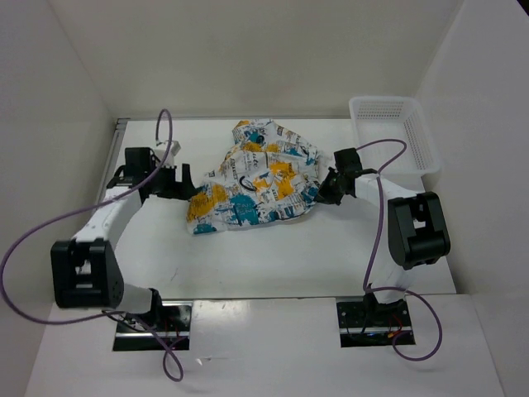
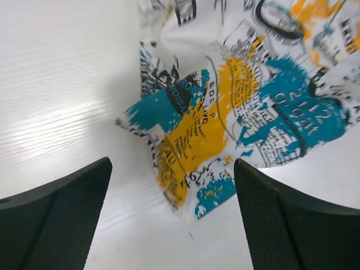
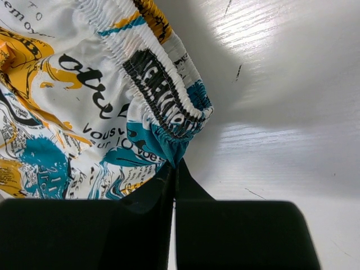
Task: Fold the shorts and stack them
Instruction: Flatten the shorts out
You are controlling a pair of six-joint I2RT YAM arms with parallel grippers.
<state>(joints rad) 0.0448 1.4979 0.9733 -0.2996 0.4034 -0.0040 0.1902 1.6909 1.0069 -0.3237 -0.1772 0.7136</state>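
One shorts corner hides inside clenched right pincer; left pincer gapes empty.

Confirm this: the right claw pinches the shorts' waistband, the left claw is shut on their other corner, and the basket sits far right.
One thing is wrong: the left claw is open, not shut. The left wrist view shows its fingers spread, the shorts lying loose ahead of them. The right claw does pinch the waistband, and the basket sits far right.
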